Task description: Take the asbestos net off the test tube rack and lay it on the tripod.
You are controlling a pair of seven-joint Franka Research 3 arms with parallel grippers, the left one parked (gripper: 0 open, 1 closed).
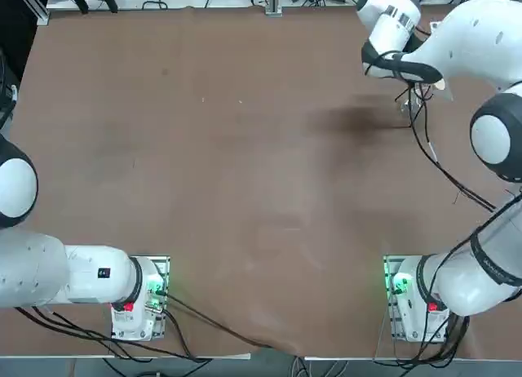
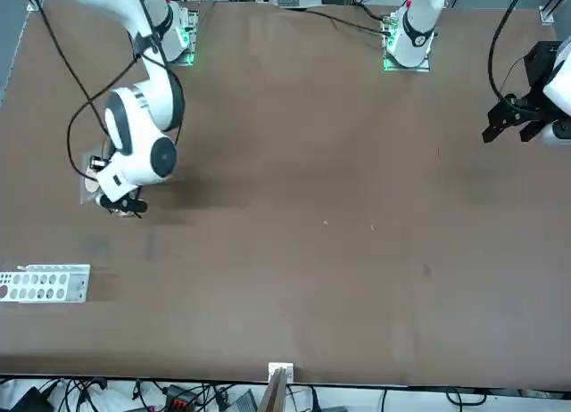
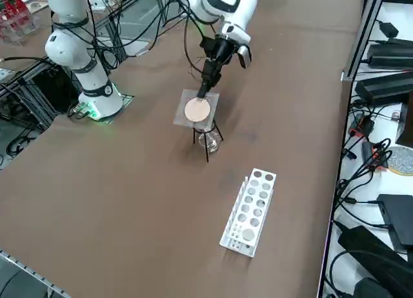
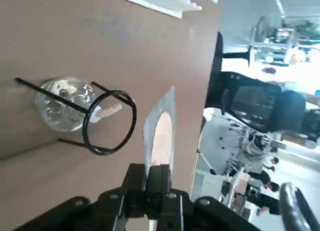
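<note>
The right gripper [image 4: 159,172] is pinching the asbestos net [image 3: 197,109], which is hanging just beside the tripod [image 4: 131,125]. Removal from the test tube rack [image 3: 249,211], well apart from the tripod, appears complete; placement is remaining.
</note>
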